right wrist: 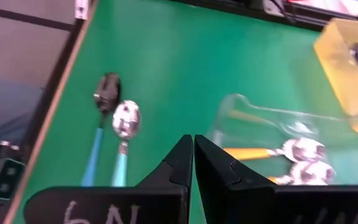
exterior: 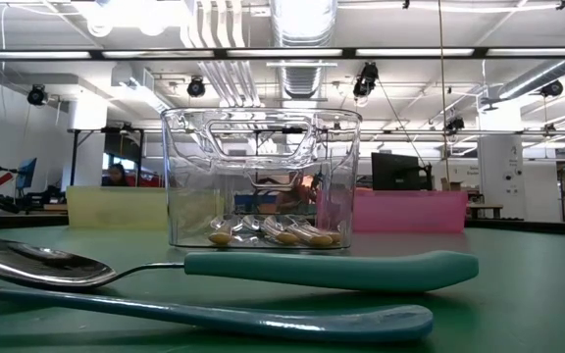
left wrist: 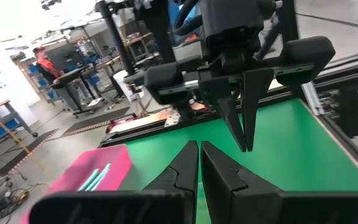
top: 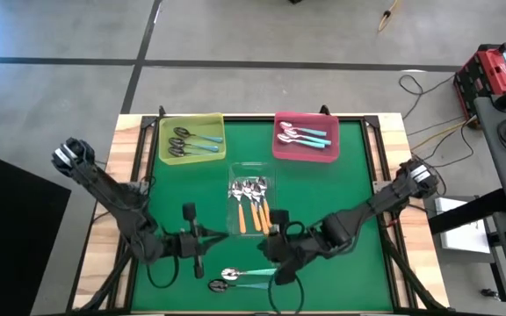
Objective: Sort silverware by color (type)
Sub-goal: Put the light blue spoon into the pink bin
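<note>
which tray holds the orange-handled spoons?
The clear tray mid-table. The yellow tray and pink tray at the far edge hold only teal-handled ones.

Grey floor (top: 235, 35), ceiling ducts (exterior: 302, 20), workbenches (left wrist: 73, 78) behind.

Polished metal spoon bowls (exterior: 37, 265) gleam mirror-bright above smooth, matt teal plastic handles (exterior: 332, 270) on a flat green table mat (top: 341, 189) with a dull, even finish. A clear, glossy plastic tray (exterior: 261, 176) holds spoons with orange plastic handles (top: 257, 219). A translucent yellow plastic tray (top: 191, 139) and an opaque pink plastic tray (top: 306, 149) hold other spoons. Pale, bare wood (top: 130, 145) edges the table. The grippers' fingers (left wrist: 185, 171) are matt black plastic.
</note>
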